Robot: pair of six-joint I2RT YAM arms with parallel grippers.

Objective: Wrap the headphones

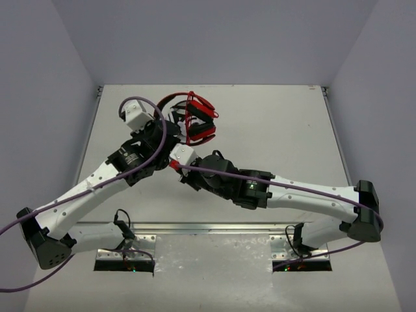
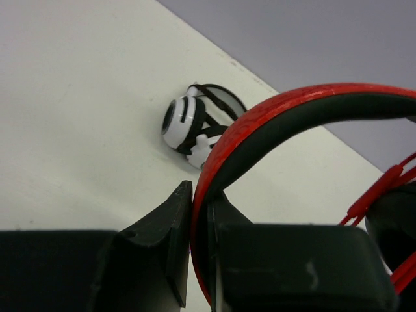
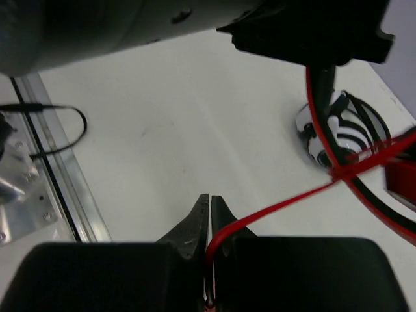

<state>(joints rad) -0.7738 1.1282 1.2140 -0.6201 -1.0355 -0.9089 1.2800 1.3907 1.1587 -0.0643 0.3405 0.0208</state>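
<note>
Item: red headphones (image 1: 195, 120), held above the bench (image 1: 279, 143), far side. Left hand (image 2: 199, 195) clamped tight on headband (image 2: 273, 117), steadying the frame. Right hand (image 3: 209, 201) pinched closed on cord (image 3: 279, 208), held taut, presumably for winding. White-and-black headset (image 2: 185, 123) lies aside.

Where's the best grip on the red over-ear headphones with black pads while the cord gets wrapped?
The red-and-black headband, near the middle, one finger inside the arch and one outside, as the left gripper has it. The band is thin and flat, so it fits nearly shut jaws and keeps them clear of the thin red cord pinched in the right gripper.
</note>
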